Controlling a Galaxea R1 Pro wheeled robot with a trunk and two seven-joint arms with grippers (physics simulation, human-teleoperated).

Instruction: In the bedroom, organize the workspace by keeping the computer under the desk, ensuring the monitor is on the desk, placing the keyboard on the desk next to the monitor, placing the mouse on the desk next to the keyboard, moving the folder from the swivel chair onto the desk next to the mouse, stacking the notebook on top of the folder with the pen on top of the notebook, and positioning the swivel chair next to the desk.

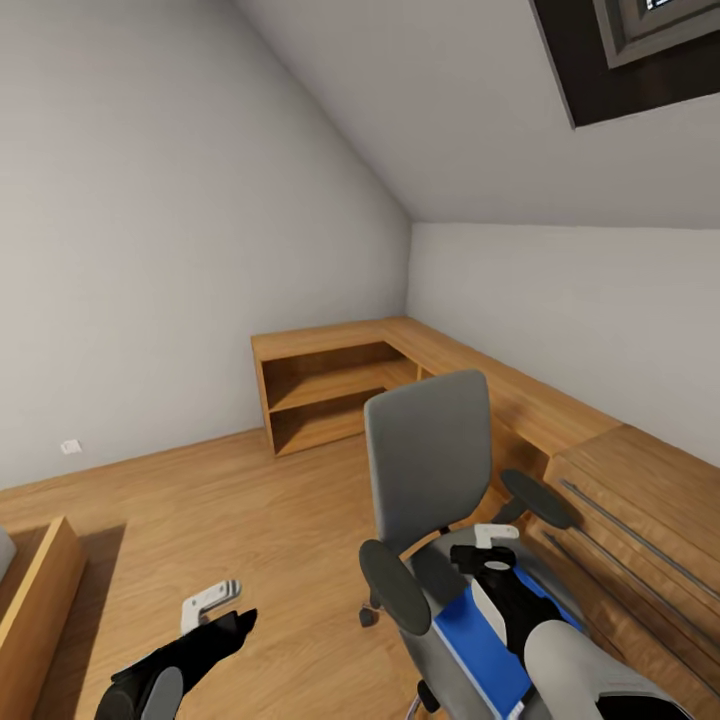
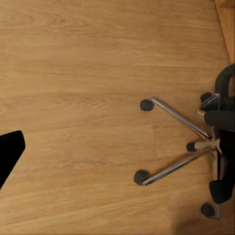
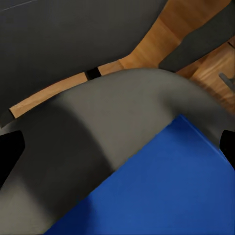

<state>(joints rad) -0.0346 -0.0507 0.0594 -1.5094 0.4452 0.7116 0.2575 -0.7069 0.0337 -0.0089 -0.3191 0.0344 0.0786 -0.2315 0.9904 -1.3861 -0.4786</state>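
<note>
The blue folder is lying flat on the swivel chair seat, at about 5 o'clock in the head view, and the right gripper is being hovered just above it, jaws spread open with nothing held. Could easily go wrong: the chair's on casters, so it's probably getting shoved away if the folder is pressed. The left gripper is hanging over the floor, and whether it is open can't be told. The armrests and the oak dresser at 3 o'clock are crowding the reach.
</note>
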